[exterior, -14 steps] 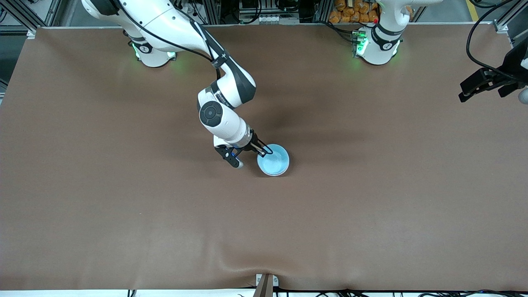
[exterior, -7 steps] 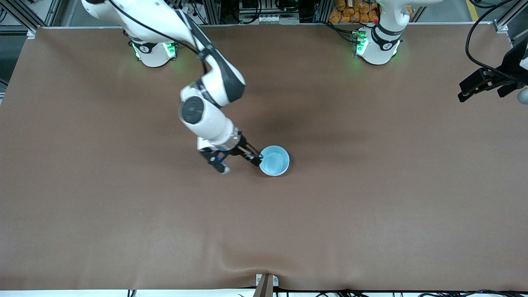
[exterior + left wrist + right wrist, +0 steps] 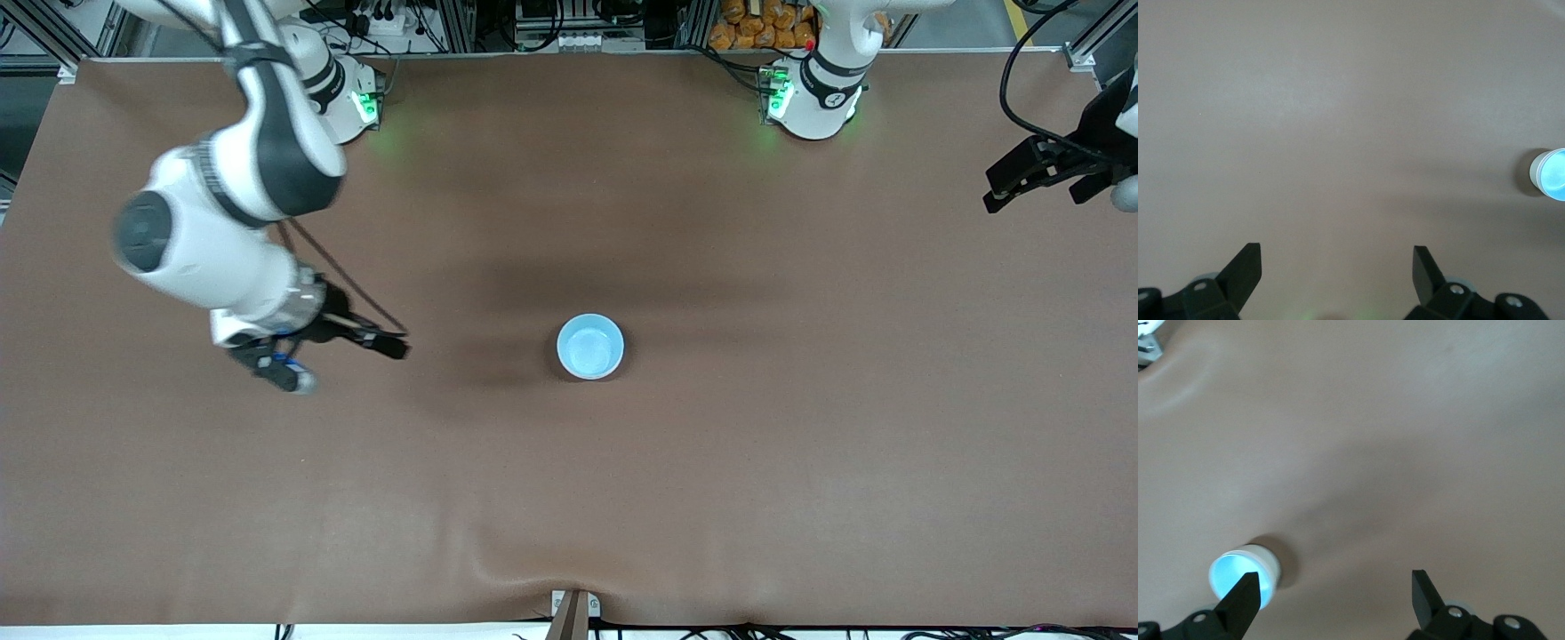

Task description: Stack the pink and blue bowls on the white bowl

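The right gripper [image 3: 342, 351] hung empty over bare table toward the right arm's end, its two fingers spread wide apart with nothing between them; the right wrist view showed both dark fingertips [image 3: 1248, 593] separated, with brown surface in the gap. The left gripper [image 3: 1036, 182] waited at the left arm's end, over the table's edge, and it too was empty with its fingers [image 3: 1248, 263] parted, as the left wrist view showed.

Well apart from both grippers, the bowl stack [image 3: 590, 346] stood upright near the middle of the table [image 3: 800, 444]. From above only the light blue bowl [image 3: 590, 346] on top was plainly visible, its glossy interior facing up. In the right wrist view the stack's side wall [image 3: 1268, 563] looked whitish below the blue rim, but separate pink and white layers could not be distinguished. The left wrist view caught the same stack [image 3: 1549, 175] at the frame's margin.
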{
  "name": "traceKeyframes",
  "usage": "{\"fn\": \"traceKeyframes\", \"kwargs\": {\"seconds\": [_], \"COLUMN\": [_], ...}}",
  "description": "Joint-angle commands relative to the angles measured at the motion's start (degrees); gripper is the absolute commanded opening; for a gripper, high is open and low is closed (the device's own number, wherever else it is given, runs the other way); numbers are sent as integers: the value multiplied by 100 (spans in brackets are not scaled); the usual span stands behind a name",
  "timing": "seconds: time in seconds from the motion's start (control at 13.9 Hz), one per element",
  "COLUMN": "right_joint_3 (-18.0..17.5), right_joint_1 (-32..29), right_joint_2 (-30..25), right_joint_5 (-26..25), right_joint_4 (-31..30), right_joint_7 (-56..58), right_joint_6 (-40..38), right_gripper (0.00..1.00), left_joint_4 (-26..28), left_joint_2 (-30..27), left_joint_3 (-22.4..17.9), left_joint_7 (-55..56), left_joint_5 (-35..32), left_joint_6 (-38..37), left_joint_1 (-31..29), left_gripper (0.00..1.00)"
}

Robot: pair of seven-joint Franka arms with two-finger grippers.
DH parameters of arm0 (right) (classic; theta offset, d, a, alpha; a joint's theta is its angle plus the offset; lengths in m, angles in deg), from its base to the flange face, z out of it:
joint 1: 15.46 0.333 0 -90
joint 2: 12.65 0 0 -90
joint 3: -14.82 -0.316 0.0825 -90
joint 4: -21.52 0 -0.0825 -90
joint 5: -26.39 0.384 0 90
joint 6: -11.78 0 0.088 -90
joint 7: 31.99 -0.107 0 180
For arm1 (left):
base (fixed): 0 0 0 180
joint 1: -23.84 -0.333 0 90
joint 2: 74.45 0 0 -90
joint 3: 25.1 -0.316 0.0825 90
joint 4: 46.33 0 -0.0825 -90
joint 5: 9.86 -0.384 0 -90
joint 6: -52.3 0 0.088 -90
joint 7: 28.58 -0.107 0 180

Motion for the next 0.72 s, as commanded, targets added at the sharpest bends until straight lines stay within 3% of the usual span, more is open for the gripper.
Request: {"fn": "traceKeyframes", "kwargs": {"seconds": [0.0, 0.22, 0.5, 0.65], "right_joint_3": [99, 91, -278, -278], "right_joint_1": [-98, -299, -1098, -1275], "right_joint_2": [-298, -457, -650, -703], "right_joint_5": [-578, -1097, -1134, -1134], "right_joint_4": [-171, -172, -163, -128], "right_joint_7": [433, 610, 1383, 1558], "right_joint_6": [-291, -678, -1135, -1259], "right_gripper": [100, 100, 100, 100], "left_joint_4": [107, 116, 125, 125], "left_joint_2": [-141, -159, -168, -168], "left_joint_3": [42, 76, 200, 200], "left_joint_7": [3, 73, 153, 153], "left_joint_5": [111, 180, 190, 190], "left_joint_6": [-60, -60, -51, -33], "left_joint_1": [-35, -27, -35, -35], "left_gripper": [100, 100, 100, 100]}}
